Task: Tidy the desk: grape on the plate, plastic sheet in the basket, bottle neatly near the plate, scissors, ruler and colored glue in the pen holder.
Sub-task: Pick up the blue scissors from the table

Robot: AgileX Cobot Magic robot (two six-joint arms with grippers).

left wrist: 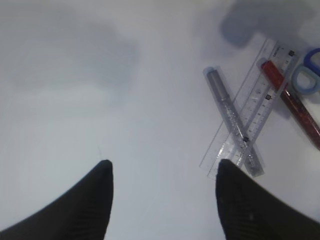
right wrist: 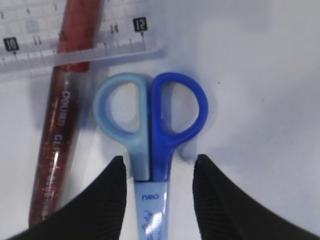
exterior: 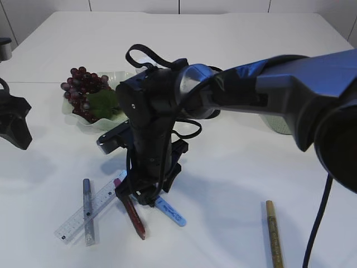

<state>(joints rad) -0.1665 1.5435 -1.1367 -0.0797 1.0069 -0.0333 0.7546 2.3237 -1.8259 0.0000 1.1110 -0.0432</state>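
Note:
The blue scissors (right wrist: pixel 150 130) lie closed in a pale blue sheath on the white table. My right gripper (right wrist: pixel 160 157) is open and straddles their neck just below the handles, with a gap on each side. A red glitter glue pen (right wrist: pixel 57 145) lies to their left, its top under the clear ruler (right wrist: pixel 75 40). From outside, the right gripper (exterior: pixel 146 196) reaches across the middle onto the scissors (exterior: pixel 170 211). My left gripper (left wrist: pixel 165 161) hangs open over bare table, with the ruler (left wrist: pixel 260 107) and a silver glue pen (left wrist: pixel 231 120) by its right finger. Grapes (exterior: pixel 83 89) rest on the plate (exterior: pixel 92 125).
A gold glue pen (exterior: pixel 273 234) lies alone at the front right. A pale green container (exterior: pixel 276 124) shows partly behind the right arm. The left gripper (exterior: pixel 18 134) sits at the far left edge. The black pen holder also shows partly behind the right arm. Bottle and plastic sheet are out of view.

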